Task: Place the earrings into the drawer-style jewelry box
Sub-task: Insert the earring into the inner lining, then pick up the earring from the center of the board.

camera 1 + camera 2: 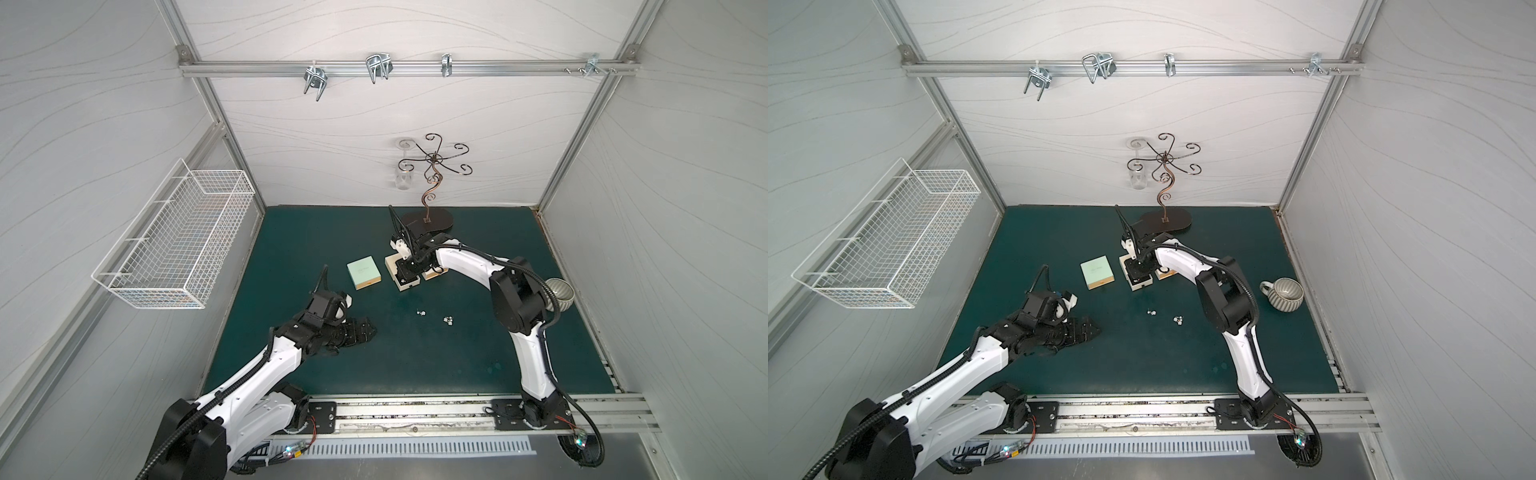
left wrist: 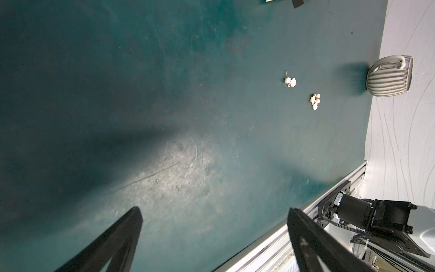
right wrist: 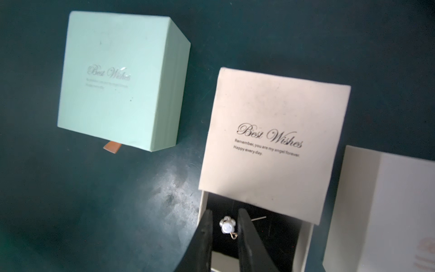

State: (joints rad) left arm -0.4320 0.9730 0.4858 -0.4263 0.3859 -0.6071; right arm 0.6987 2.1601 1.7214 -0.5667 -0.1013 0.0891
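At right end effector (image 3: 224,213): parted slightly, clamping nothing, straddling one earring (image 3: 227,225) lying in the pulled-out drawer (image 3: 304,249) of the cream jewelry box (image 3: 270,141). Beside that, a closed mint box (image 3: 117,80). Well apart on the desk (image 1: 374,357), a loose earring (image 2: 290,81) and a second earring cluster (image 2: 315,101). At left end effector (image 2: 214,209): spread wide, empty.

Bright, even and diffuse from overhead in both top views; stretches the side walls (image 1: 83,124) wide-angle toward the corners. Throws only faint, soft shadows on the green tabletop (image 1: 415,365). In the left wrist view, glares pale off a scuffed patch (image 2: 179,169), darkens toward one side, drops a soft shadow beside the mug (image 2: 388,77). In the right wrist view, softens the mint box (image 3: 122,77) and the near black fingers (image 3: 249,247), keeps the cream box (image 3: 270,106) print sharp, dims the corners.
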